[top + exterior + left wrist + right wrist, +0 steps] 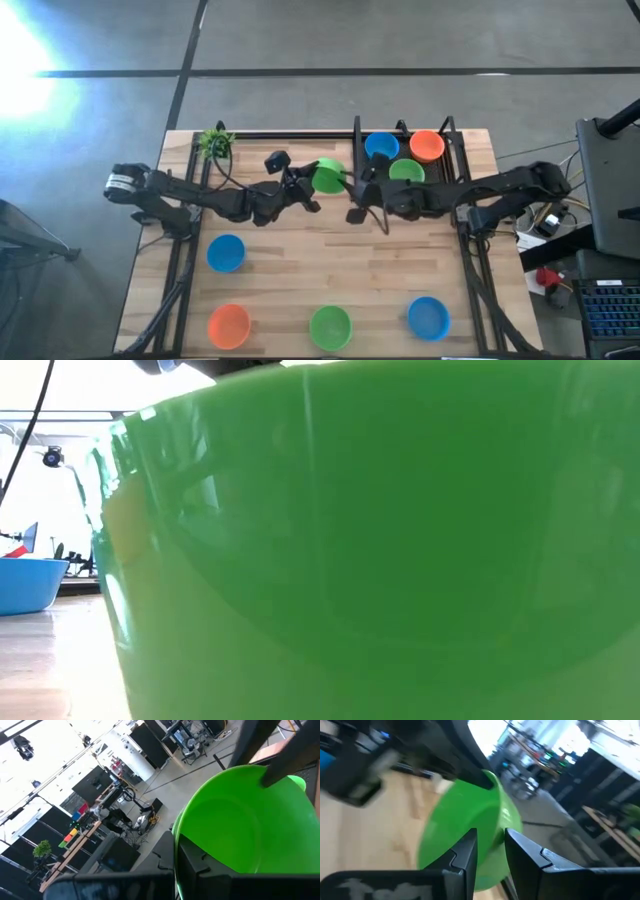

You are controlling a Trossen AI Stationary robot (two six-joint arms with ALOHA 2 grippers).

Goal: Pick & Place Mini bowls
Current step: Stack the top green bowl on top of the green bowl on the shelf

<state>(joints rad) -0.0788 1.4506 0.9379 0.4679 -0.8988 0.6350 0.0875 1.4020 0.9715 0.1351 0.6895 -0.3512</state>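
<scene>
A green mini bowl (pixel 328 175) hangs above the table's far middle, and my left gripper (pixel 312 192) is shut on it from the left. My right gripper (pixel 352 188) faces it from the right, open. Its two fingers stand either side of the bowl's opposite rim (pixel 492 827). Blue (pixel 381 146), orange (pixel 427 145) and green (pixel 406 171) bowls sit at the far right. Blue (pixel 226 253), orange (pixel 229 325), green (pixel 330 327) and blue (pixel 428 317) bowls sit on the near half. My left gripper pinches the green bowl's rim (pixel 187 837), one finger (pixel 200 862) inside the bowl and the other behind its wall. The fingers come level from the table's left. The bowl is lifted clear and tilted. My right gripper: I cannot tell whether its fingers touch the rim.
A small potted plant (pixel 215 142) stands at the far left corner. A black frame (pixel 455 150) borders the far right bowls. The near green bowl (pixel 380 560) fills the low view, with a blue bowl (pixel 25 580) beside it.
</scene>
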